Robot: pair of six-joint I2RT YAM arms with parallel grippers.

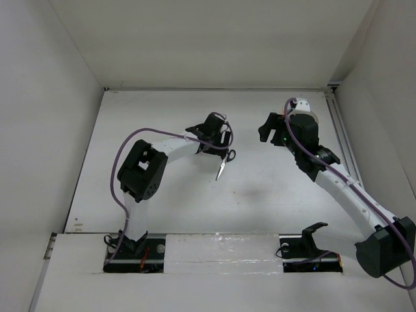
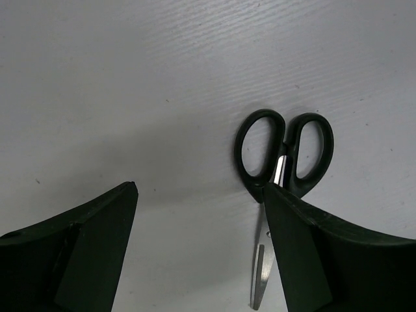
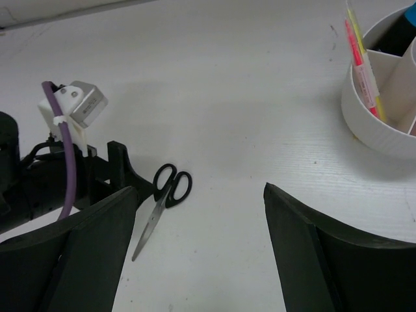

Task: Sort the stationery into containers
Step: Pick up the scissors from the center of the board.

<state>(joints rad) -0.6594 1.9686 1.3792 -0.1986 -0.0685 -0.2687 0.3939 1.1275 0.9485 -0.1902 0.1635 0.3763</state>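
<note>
The black-handled scissors (image 1: 225, 164) lie flat on the white table, blades closed. In the left wrist view the scissors (image 2: 286, 153) lie right beside my right finger (image 2: 325, 253), handles away from me. My left gripper (image 1: 211, 135) is open and empty just above them. My right gripper (image 1: 294, 140) is open and empty, hovering to the scissors' right. The round white tub (image 3: 380, 120) stands at the upper right in the right wrist view. It holds a pink marker and a pale yellow stick (image 3: 364, 68) and a blue cap (image 3: 409, 16). In the top view the right arm mostly hides it.
In the right wrist view the left arm's wrist, with its white camera block and purple cable (image 3: 68, 140), stands left of the scissors (image 3: 162, 201). White walls close the table in on the left, back and right. The arm bases sit at the near edge.
</note>
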